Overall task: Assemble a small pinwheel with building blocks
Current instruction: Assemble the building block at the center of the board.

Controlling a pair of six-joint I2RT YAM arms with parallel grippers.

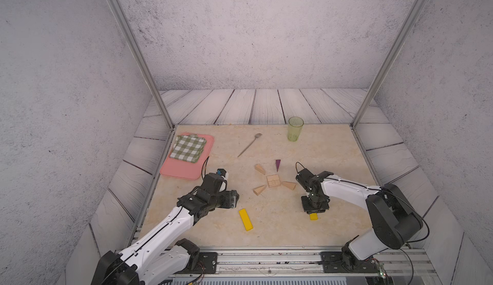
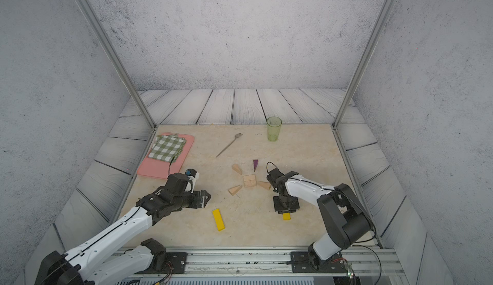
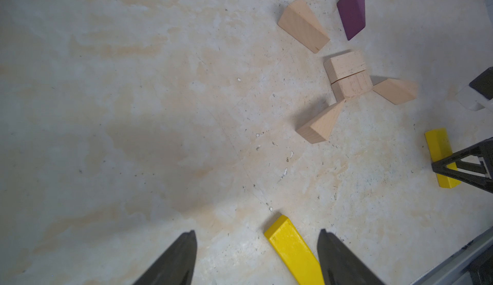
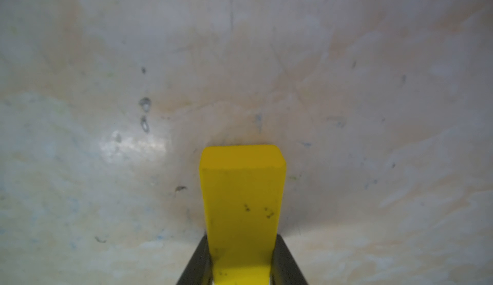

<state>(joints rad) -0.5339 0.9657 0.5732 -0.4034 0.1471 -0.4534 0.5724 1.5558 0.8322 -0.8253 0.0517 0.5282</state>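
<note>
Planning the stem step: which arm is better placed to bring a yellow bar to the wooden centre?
Right. The right gripper is closed on a yellow bar, jaws against its sides, near the wooden centre. The left gripper stands open by the other yellow bar, holding nothing.

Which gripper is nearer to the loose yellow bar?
Left. The left gripper is open just beside the loose yellow bar; the right gripper is farther off, clamping the other yellow bar.

Cup [image 1: 295,129]; spoon [image 1: 249,145] — cloth [image 1: 188,148] on tray [image 1: 183,171]
</note>
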